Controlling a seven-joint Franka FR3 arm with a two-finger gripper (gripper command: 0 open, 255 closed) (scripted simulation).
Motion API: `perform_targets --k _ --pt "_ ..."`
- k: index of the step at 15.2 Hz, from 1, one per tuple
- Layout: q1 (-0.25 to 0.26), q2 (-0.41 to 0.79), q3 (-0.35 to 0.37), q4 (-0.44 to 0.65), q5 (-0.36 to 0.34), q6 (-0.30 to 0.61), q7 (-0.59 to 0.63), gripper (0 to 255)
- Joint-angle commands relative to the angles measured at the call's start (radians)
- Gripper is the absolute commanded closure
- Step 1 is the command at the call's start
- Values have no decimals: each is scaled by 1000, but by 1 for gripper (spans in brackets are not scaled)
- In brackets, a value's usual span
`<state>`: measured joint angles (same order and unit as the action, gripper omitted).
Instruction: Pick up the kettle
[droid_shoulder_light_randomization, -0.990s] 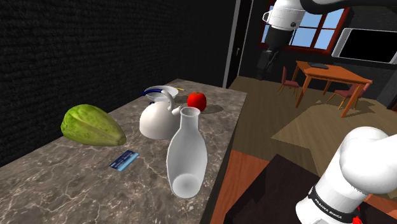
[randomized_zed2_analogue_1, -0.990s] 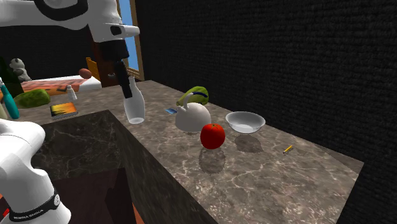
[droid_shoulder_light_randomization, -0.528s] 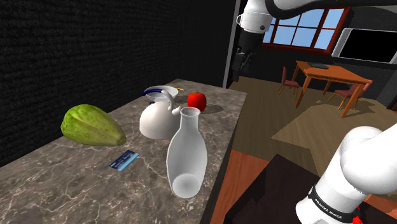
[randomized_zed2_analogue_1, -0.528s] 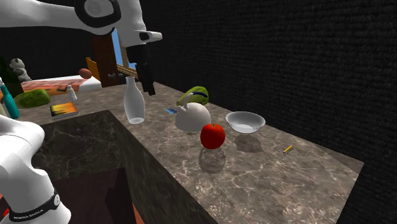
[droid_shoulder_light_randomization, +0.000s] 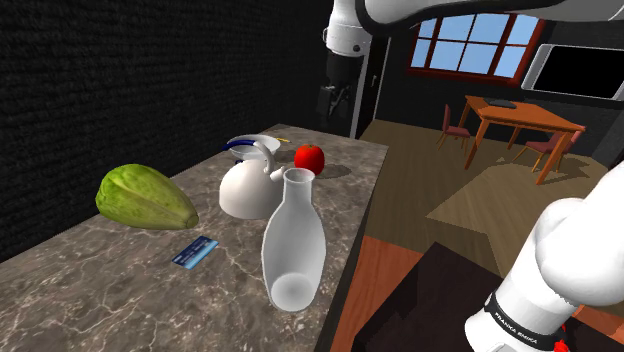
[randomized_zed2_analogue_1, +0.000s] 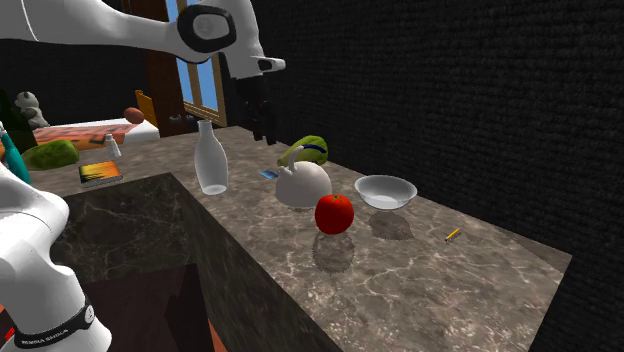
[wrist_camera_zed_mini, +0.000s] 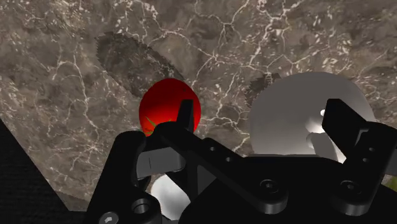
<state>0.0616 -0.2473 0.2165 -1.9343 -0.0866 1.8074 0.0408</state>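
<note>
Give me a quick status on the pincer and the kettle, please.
Pincer open, empty, high over apple and bowl. Kettle upright on counter, untouched. Bottle stands close beside it.

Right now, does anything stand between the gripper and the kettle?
Nothing visible does. The gripper hangs in open air above the counter, jaws open; the apple and bowl sit beside the kettle, not over it.
</note>
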Motion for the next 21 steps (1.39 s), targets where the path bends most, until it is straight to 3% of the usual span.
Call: perform_targets --k 1,7,13,21 --pt "9 71 22 57 -12 9 20 0" --pt "46 297 77 280 -74 -4 74 0" --pt "119 551 109 575 -158 -68 114 0" --pt "115 552 105 473 -162 34 130 0"
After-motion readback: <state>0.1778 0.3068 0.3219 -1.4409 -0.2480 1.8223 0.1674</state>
